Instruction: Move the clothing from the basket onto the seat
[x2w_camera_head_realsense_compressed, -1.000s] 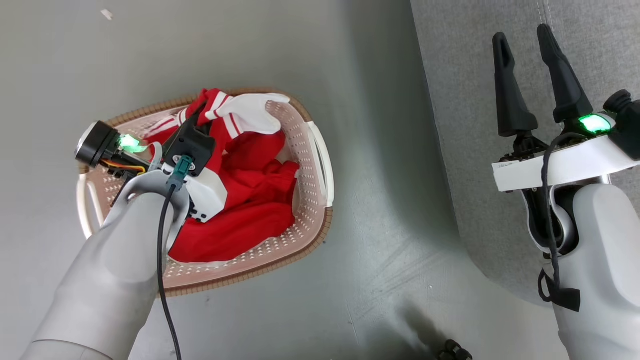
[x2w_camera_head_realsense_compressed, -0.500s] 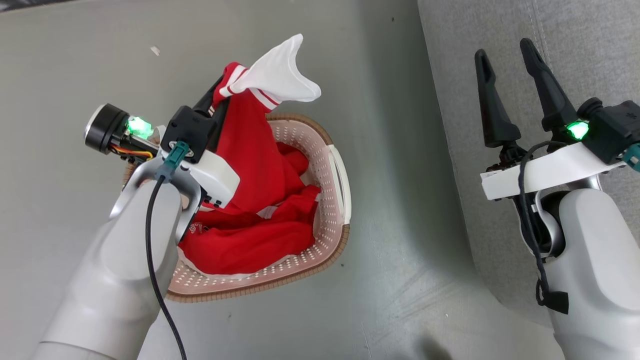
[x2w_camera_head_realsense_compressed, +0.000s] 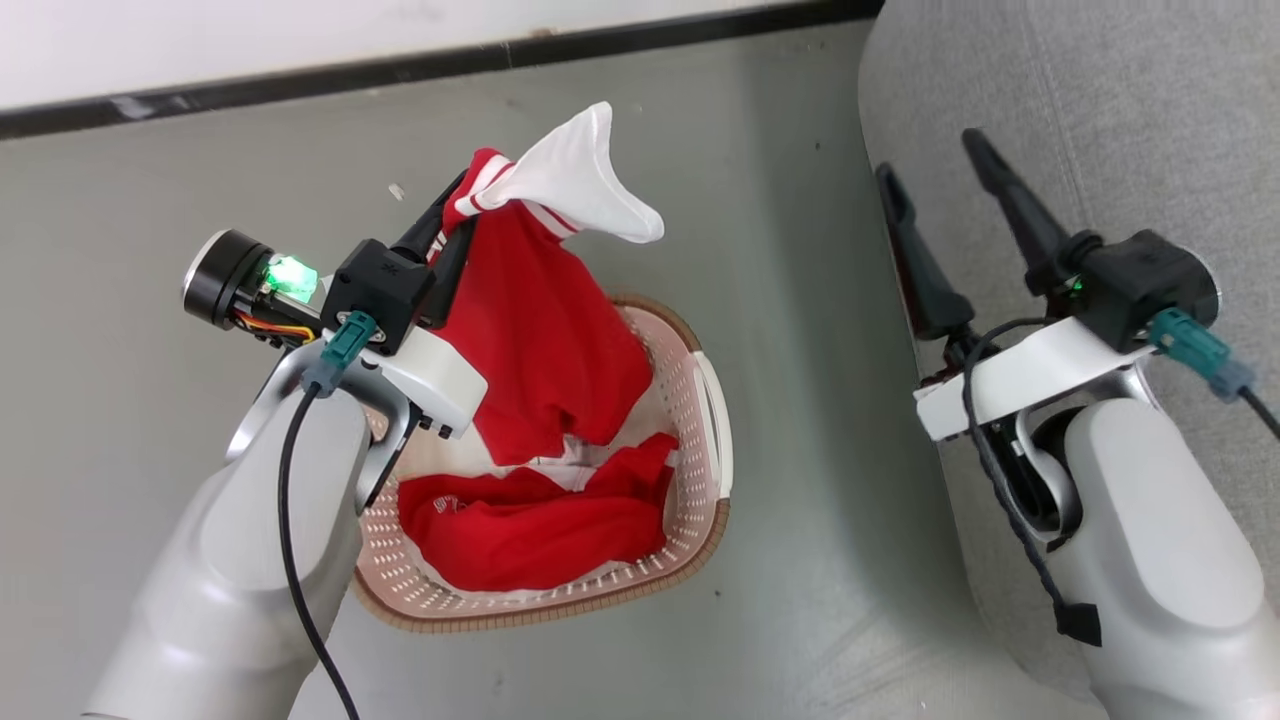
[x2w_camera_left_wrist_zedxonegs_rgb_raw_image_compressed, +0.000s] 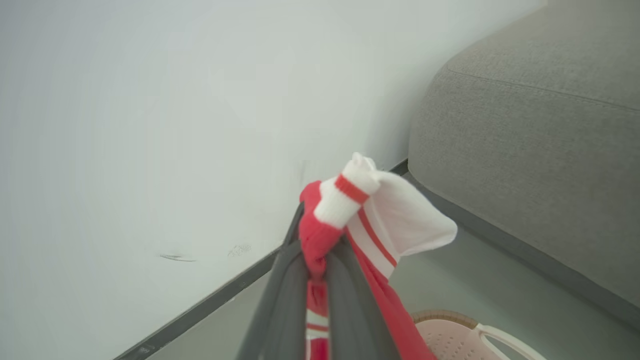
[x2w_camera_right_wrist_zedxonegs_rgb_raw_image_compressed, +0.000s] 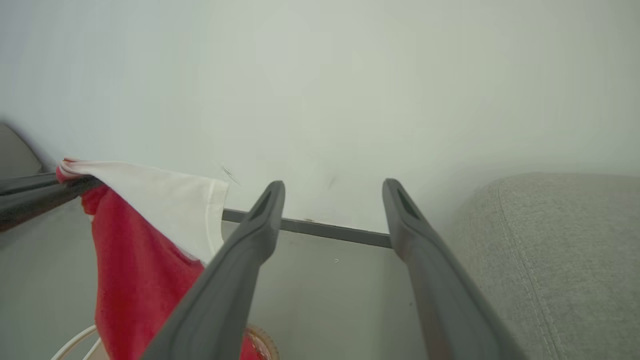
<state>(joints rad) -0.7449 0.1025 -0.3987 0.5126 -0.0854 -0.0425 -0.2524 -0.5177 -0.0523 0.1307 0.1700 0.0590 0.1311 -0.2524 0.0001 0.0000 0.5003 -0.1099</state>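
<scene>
The left pincer (x2w_camera_head_realsense_compressed: 450, 215) is pinching a garment (x2w_camera_head_realsense_compressed: 540, 330) by its striped trim, high above the basket (x2w_camera_head_realsense_compressed: 715, 400), but the cloth is still hanging down into it. More clothing (x2w_camera_head_realsense_compressed: 530, 530) is lying inside. The right pincer (x2w_camera_head_realsense_compressed: 930, 160) is hovering spread over the seat (x2w_camera_head_realsense_compressed: 1100, 120).

A free strip of floor (x2w_camera_head_realsense_compressed: 800, 400) btwn basket (x2w_camera_head_realsense_compressed: 715, 420) & seat (x2w_camera_head_realsense_compressed: 1100, 120) is seen, the basket's mouth being partly blocked by clothing (x2w_camera_head_realsense_compressed: 540, 330) hung from the left gripper (x2w_camera_head_realsense_compressed: 450, 215), w/ the right gripper (x2w_camera_head_realsense_compressed: 928, 155), jaws spread, held over the seat's edge.
</scene>
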